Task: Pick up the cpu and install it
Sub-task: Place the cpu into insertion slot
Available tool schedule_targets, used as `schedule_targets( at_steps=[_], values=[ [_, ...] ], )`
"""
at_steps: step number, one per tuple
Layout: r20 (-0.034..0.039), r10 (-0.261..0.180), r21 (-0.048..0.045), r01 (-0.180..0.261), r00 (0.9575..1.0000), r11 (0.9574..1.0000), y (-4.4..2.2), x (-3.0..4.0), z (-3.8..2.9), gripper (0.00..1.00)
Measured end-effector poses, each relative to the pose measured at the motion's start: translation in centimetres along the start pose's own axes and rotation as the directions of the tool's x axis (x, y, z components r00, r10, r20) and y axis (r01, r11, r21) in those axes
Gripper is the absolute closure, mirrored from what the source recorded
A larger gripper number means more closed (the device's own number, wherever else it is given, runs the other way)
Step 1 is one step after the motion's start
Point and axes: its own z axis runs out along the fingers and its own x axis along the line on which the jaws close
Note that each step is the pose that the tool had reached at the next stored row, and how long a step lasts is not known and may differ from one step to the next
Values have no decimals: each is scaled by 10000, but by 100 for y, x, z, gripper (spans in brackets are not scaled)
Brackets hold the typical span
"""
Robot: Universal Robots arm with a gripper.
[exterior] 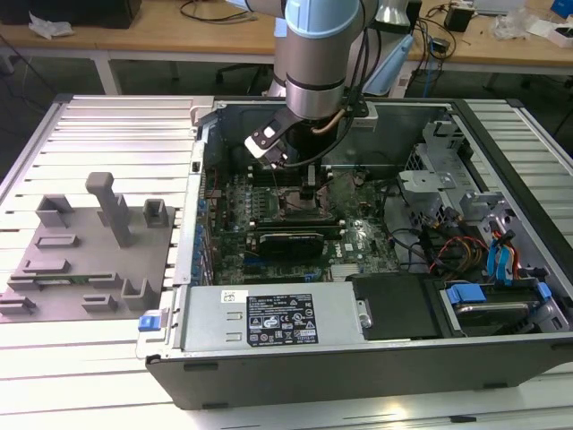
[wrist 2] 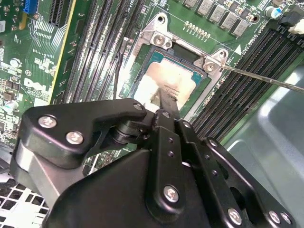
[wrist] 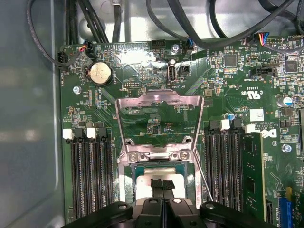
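The cpu (wrist 2: 164,76) is a small square chip with a silvery-white top. It lies flat inside the motherboard socket (wrist 2: 154,40); the first wrist view also shows the cpu (wrist: 144,183). My gripper (wrist 2: 168,97) stands straight above it, fingers pressed together with no gap, tips at the chip's top face. The gripper (wrist: 163,183) covers the chip's middle. The socket's metal load plate (wrist: 159,99) stands swung open, and its thin lever (wrist: 203,178) is raised beside it. In the exterior view, the gripper (exterior: 309,193) reaches down into the open computer case (exterior: 358,358).
Memory slots (wrist: 90,175) flank the socket on both sides. A grey plastic fixture tray (exterior: 89,260) lies outside the case at the exterior view's left. The power supply (exterior: 269,318) sits along the near wall, with a drive cage (exterior: 439,179) and cables (exterior: 466,246) toward the exterior view's right.
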Motion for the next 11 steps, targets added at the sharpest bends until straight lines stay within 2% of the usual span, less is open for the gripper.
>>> schedule_targets(
  at_steps=[2, 3, 5, 8, 11],
  values=[
    [-1, 0, 0, 0, 10000, 10000, 0, 0, 0, 89],
    [-131, 3, 23, -3, 9999, 10000, 0, -1, 3, 89],
    [-140, 8, 18, -7, 9999, 10000, -5, 0, 5, 89],
    [-141, -5, -195, 2, 9999, 9998, -29, -2, 14, 89],
    [-142, -7, -225, 3, 9999, 9997, -52, -3, 36, 89]
  ],
)
